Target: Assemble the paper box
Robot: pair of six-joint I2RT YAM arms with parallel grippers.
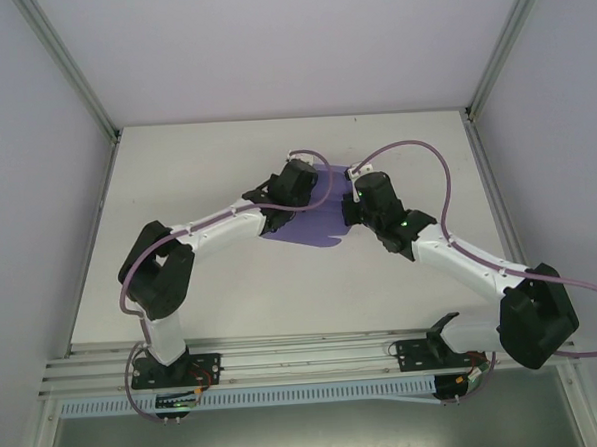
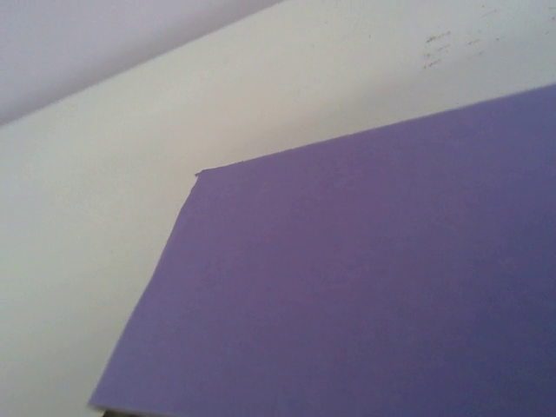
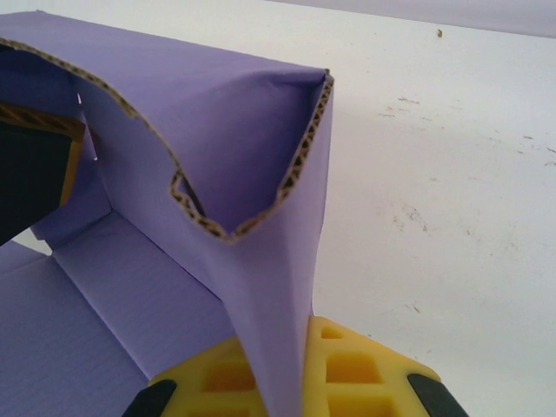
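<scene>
R gripper (image 3: 282, 382): yellow fingers (image 3: 347, 369) are closed on a box (image 3: 217, 130) wall that runs straight up btw them, so it's pinching the cardboard. Just above the grip the wall folds over into a doubled flap w/ the corrugated edge showing. Left of it the box floor lies flat, and the table (image 3: 452, 174) is off to the right.

L gripper (image 1: 289, 189) sits across the box from the R one, over the far-left part of the sheet. Can't tell if it's spread or closed, its cam is right up against a purple panel.

Box is mid-table btw both grippers.

Step imo: folding a side wall up and over, box approx half formed. Next prob needs R to roll that flap down inside while L pins the base so nothing slides.
</scene>
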